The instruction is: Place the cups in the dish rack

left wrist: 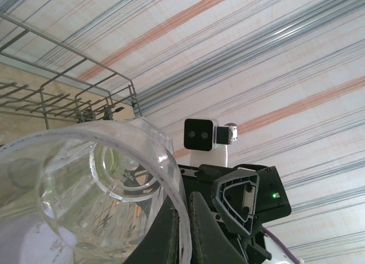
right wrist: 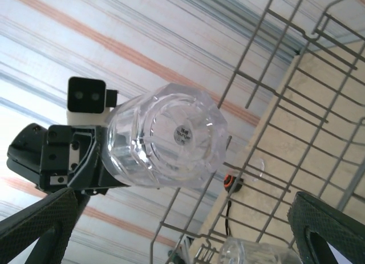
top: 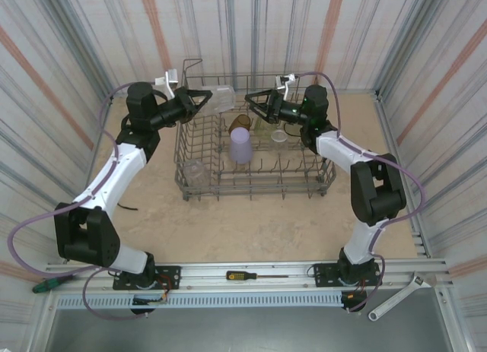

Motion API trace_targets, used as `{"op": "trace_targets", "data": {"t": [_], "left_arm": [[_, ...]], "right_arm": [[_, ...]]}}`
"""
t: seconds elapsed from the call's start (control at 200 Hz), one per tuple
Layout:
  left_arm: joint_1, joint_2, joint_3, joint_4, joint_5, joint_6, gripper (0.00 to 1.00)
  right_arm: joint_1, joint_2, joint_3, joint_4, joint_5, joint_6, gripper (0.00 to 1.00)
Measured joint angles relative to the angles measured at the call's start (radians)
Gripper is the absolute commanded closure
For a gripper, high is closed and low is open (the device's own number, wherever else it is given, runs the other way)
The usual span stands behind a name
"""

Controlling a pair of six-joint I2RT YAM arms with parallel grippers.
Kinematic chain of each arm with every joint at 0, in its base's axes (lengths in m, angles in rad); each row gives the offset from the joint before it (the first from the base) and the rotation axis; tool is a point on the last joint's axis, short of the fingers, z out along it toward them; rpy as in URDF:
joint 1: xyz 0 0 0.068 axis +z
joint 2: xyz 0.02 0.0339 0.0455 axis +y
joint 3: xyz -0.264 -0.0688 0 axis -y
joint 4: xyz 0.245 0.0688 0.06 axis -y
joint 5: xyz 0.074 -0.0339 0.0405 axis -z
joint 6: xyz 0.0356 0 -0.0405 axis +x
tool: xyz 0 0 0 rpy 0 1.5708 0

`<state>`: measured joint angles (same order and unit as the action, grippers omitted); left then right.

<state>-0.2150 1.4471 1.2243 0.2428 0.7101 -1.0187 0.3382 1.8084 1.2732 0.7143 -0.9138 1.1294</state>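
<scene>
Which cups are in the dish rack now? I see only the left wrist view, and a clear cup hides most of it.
Observer: In the top view, a lavender cup sits in the middle of the dish rack.
Operator: Is the right hand holding anything?
Observer: No. In the right wrist view its fingers stand wide apart, nothing between them.
Operator: Where is my clear cup?
Observer: The left hand holds it above the rack's far left part.

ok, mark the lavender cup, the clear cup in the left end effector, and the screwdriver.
lavender cup [top: 240, 147]: top external view, its side wall.
clear cup [top: 222, 99]: top external view, middle of its body.
screwdriver [top: 236, 276]: top external view, its yellow-black handle.
</scene>
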Motion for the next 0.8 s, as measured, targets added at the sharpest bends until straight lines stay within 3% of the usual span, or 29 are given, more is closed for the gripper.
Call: {"op": "trace_targets", "data": {"t": [0.341,0.796], "left_arm": [[0.0,0.054,-0.022,0.135,0.06,-0.089,1.0],[-0.002,0.08,-0.028,0.266,0.113,-0.139,1.0]], "right_arm": [[0.015,0.105,0.037,0.201,0.0,0.189,0.01],[0.032,0.119,0.076,0.236,0.0,0.241,0.01]]}}
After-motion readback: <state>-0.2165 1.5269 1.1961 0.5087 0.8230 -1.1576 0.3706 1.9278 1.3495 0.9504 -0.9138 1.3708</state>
